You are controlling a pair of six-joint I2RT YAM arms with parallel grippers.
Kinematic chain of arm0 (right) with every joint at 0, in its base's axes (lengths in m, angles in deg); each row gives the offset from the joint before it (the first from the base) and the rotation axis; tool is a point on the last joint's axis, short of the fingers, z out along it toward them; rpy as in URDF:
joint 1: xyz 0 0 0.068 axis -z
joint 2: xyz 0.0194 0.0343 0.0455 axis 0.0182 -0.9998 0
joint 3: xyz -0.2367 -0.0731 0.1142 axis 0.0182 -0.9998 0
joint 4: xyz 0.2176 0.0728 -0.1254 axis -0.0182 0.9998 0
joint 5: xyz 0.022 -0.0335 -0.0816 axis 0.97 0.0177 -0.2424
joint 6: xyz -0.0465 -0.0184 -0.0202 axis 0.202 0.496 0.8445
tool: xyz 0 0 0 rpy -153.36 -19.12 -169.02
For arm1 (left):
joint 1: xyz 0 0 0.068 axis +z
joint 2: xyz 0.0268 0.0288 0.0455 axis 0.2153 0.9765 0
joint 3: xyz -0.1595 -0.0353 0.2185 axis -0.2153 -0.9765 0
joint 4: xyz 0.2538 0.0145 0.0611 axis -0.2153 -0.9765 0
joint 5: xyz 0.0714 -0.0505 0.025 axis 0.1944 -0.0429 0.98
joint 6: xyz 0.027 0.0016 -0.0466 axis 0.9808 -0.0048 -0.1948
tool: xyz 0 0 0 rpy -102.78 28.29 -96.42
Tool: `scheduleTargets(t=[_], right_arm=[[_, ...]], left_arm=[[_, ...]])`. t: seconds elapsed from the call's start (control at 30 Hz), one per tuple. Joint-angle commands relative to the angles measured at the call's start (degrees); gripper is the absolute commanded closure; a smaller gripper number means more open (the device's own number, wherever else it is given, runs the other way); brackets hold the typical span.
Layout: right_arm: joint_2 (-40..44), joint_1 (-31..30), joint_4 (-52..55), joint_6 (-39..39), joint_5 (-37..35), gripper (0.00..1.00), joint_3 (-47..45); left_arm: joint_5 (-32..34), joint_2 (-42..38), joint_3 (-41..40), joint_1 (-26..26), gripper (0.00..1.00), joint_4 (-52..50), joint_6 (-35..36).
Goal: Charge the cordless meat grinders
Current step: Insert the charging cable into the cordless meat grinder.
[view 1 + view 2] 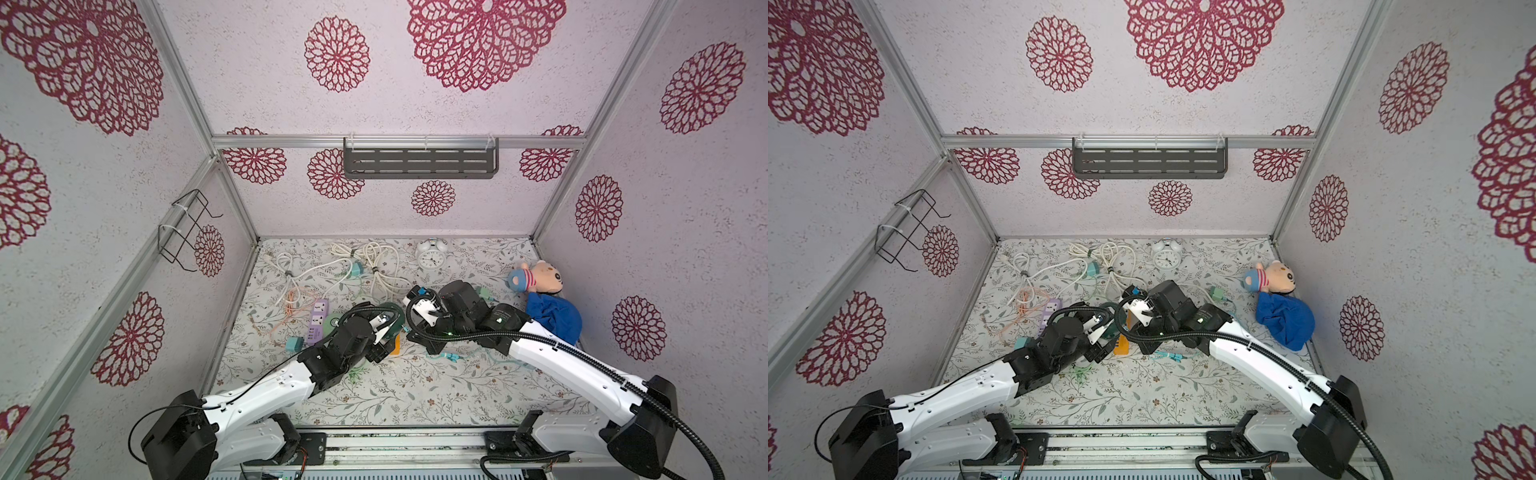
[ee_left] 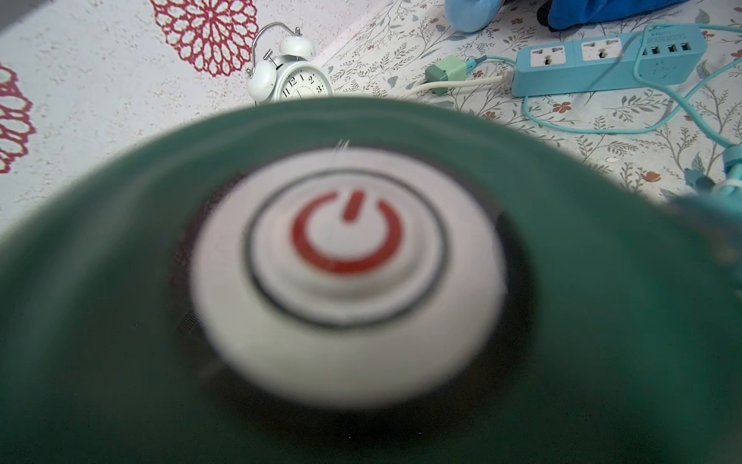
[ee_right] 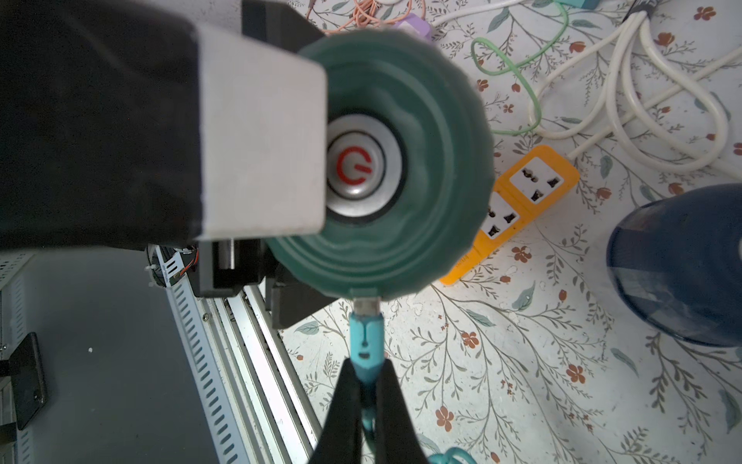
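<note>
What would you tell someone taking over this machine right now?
Left tool: wrapped around the dark green grinder.
Right tool: shut on the teal plug, its metal tip at that grinder's side port.
Navy grinder and mint grinder sit on the table.
Done: plug lined up, perhaps partly in.
To do: push it home, then check the other two; their cords cannot be made out.
</note>
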Motion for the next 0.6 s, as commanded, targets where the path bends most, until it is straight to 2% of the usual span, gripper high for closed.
scheduleTargets(t=[0.0,0.57], right_arm=[[0.32,-0.33,-0.85,1.6,0.93,1.0,2.62],[0.94,-0.12,-5.01,0.37,-1.94,1.0,2.86]], left_arm=[[-0.4,0.13,2.14,-1.22,0.42,1.74,2.4],[4.63,1.18,1.45,-9.17,0.46,1.92,4.03]])
